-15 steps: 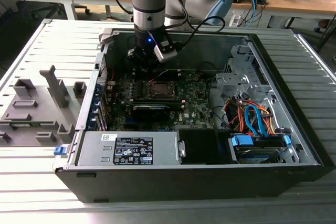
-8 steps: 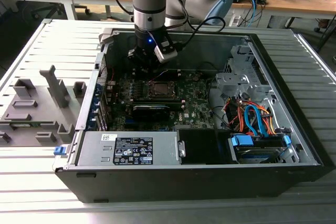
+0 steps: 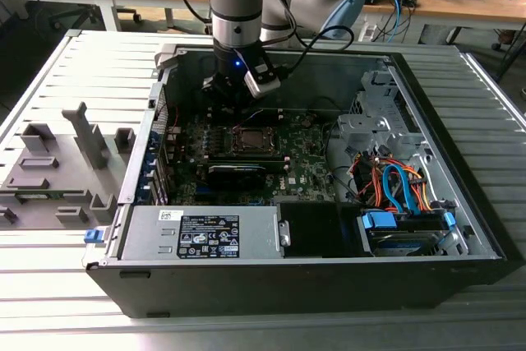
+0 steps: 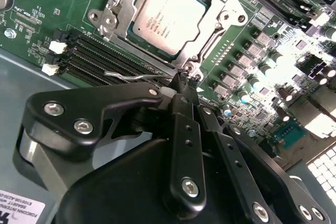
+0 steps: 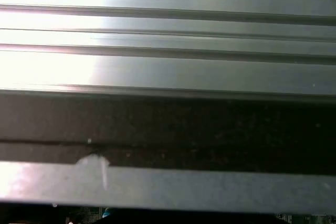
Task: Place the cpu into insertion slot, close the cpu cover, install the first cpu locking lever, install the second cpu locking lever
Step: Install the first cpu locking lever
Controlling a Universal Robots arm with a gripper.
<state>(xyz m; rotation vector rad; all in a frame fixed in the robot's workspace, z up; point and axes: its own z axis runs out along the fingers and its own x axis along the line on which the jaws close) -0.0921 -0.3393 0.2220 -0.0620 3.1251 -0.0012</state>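
The cpu (image 4: 170, 17) lies flat in the insertion slot (image 3: 251, 139) on the green board. The cpu cover (image 4: 118, 11) is down over it, its metal frame around the chip's edges. A thin wire locking lever (image 4: 134, 75) sticks out sideways beside the socket, above the memory slots. My gripper (image 4: 184, 78) has its black fingers pressed together at one end of that wire, at the socket's corner. In the exterior view the gripper (image 3: 234, 96) hangs inside the open computer case, just behind the socket.
Black memory slots (image 4: 89, 51) run alongside the socket. The power supply (image 3: 205, 232) sits at the case front, and a drive bay with orange and blue cables (image 3: 394, 187) is at the exterior view's right. A grey fixture (image 3: 57, 170) stands outside the case. The ribbed table surface (image 5: 168, 51) is close.
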